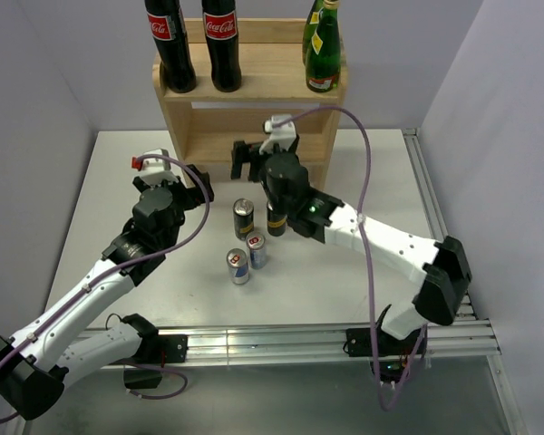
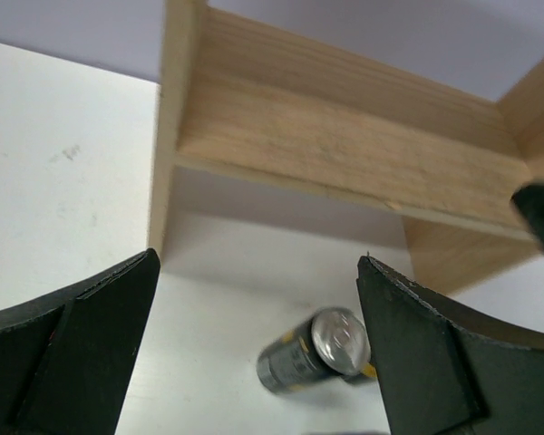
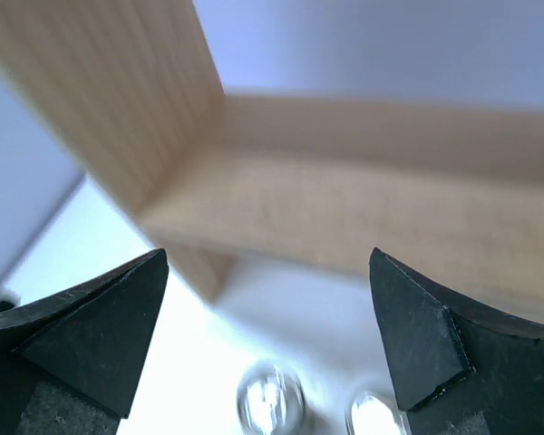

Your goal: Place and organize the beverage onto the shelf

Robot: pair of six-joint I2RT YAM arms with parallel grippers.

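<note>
- Right now, nearest me, two slim cans (image 1: 239, 266) stand upright just beside each other, a little toward 6 o'clock from the middle of the surface (image 1: 363, 272), and nothing touches them.
- Just past them toward 12 o'clock, a dark can (image 1: 243, 217) stands upright on its own. Something like a second dark can shows under the right wrist at the first one's 3 o'clock, but I cannot tell for sure.
- My left fingers (image 2: 91, 335) are spread wide and empty, hovering at the dark can's 10 o'clock and facing the shelf's lower opening.
- My right fingers (image 3: 82, 335) are also wide apart and empty, at the cans' 12 o'clock, close in front of the lower tiers.
- I judge I am between picks, with the cans not yet shelved.
- The next move calls for one arm to come down around a can, close on its body, keep it upright and carry it into a tier.
- The shelf (image 1: 254, 91) stands at 12 o'clock against the far wall.
- On its rimmed top, the cola bottles (image 1: 196, 45) sit toward 11 o'clock and the green bottles (image 1: 324, 50) toward 1 o'clock, with a free gap between them.
- The surface lies open at 3 and 9 o'clock.
- The tier openings look low under their board edges, so a can probably has to go in level.
- Both arms crowd the shelf front, so I would pull one back before reaching in.
</note>
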